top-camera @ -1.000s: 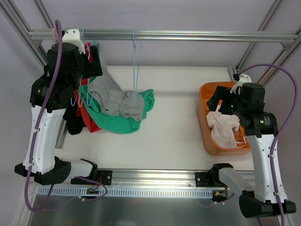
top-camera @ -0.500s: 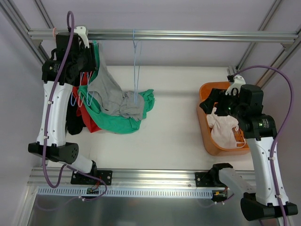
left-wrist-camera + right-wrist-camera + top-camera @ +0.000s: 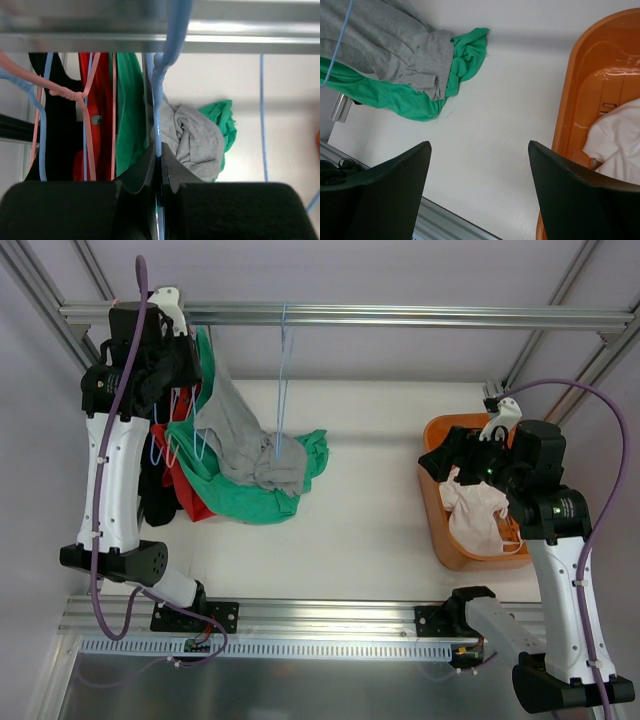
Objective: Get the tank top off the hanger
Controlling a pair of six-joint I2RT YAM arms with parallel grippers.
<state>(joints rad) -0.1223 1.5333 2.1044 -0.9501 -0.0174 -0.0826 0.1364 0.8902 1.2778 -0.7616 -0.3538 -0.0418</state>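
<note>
A grey tank top (image 3: 236,436) drapes from the left end of the rail down onto the table, lying over a green garment (image 3: 250,502). In the left wrist view the grey tank top (image 3: 197,142) bunches just behind a light blue hanger (image 3: 158,107) that hooks over the rail. My left gripper (image 3: 160,153) is shut on this hanger's wire just below the rail; from above, the left gripper (image 3: 180,348) sits up at the rail's left end. My right gripper (image 3: 480,146) stands open over bare table, holding nothing, and the right gripper (image 3: 456,462) is beside the basket.
Red and black clothes (image 3: 165,490) hang on pink and blue hangers at the far left. A second blue hanger (image 3: 284,370) hangs mid-rail, its lower end near the grey cloth. An orange basket (image 3: 432,502) at the right holds a white garment (image 3: 478,515). The metal rail (image 3: 400,315) crosses the back.
My left arm has come down to the rail and its jaws have shut on the blue hanger wire. The mid-rail hanger has swung slightly left. The right arm has moved a little left and up, and its gripper has turned.
</note>
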